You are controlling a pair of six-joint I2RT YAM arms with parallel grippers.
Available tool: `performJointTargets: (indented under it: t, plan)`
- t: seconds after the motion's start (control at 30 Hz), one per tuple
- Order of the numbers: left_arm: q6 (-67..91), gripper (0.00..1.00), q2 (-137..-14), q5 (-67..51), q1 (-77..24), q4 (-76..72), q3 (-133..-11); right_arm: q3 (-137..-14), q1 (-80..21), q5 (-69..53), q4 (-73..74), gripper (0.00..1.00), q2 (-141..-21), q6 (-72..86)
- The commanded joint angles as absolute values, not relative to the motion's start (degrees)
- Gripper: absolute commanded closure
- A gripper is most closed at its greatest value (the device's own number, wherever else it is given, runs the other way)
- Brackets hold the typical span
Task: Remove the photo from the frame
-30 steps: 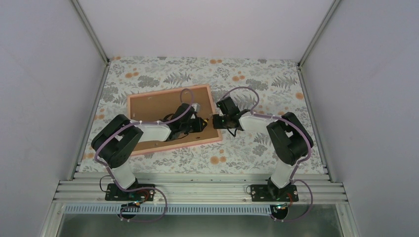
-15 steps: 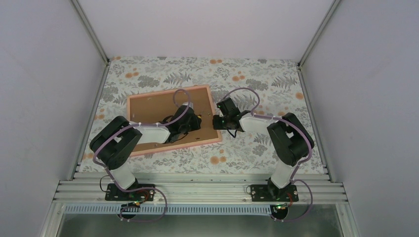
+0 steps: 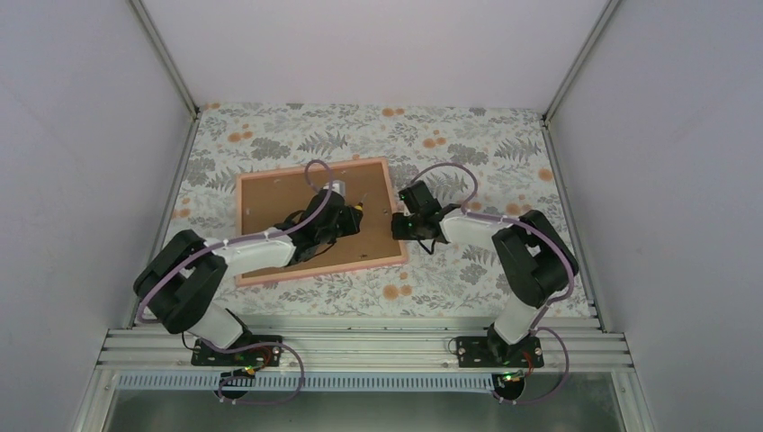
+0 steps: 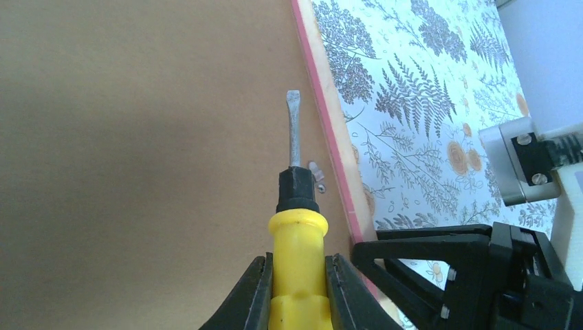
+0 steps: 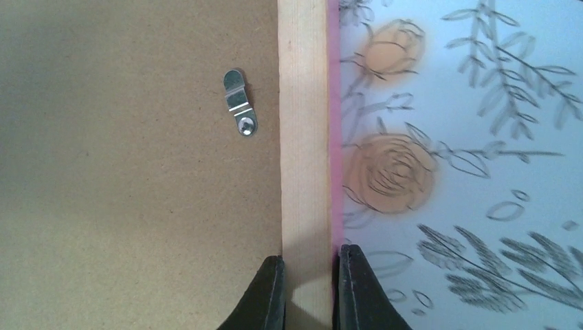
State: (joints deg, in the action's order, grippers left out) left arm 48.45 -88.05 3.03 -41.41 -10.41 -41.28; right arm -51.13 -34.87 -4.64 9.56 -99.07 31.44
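At centre left of the floral tablecloth (image 3: 468, 135), the frame (image 3: 324, 269) lies face down, its brown backing board (image 3: 279, 202) hiding the photo, the left gripper (image 4: 297, 265) clamped on 1 yellow screwdriver (image 4: 297, 240) whose tip points over the board beside the right rail, which the right gripper (image 5: 307, 268) pinches, open cloth beyond.

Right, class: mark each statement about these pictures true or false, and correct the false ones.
1. The left claw holds a yellow screwdriver. True.
2. The frame lies face up. False: its brown backing faces up.
3. The right claw clamps the frame's edge. True.
4. The screwdriver points at the tablecloth. False: its tip is over the backing.
5. No clip is on the backing. False: a metal clip sits near the edge.
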Motion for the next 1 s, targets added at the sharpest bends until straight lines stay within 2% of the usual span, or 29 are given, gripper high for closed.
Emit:
performJointTargets:
  t: [0.0, 0.5, 0.9, 0.97]
  plan:
    - [45.7, 0.98, -83.3, 4.6, -39.7, -6.7, -39.2, -49.3, -33.0, -2.1, 13.7, 0.96, -95.8, 31.7]
    - [39.0, 0.98, -65.1, 6.9, -24.9, 7.0, -31.8, -42.9, -21.0, -1.3, 17.6, 0.92, -85.8, 27.0]
    - [36.7, 0.98, -62.9, -0.5, -5.3, 10.2, -29.7, -39.2, -12.0, -4.1, 15.5, 0.88, -84.4, 25.1]
    - [36.3, 0.98, -63.4, -1.1, -2.6, 10.3, -29.5, -38.8, -11.7, -4.6, 14.6, 0.85, -84.1, 24.8]
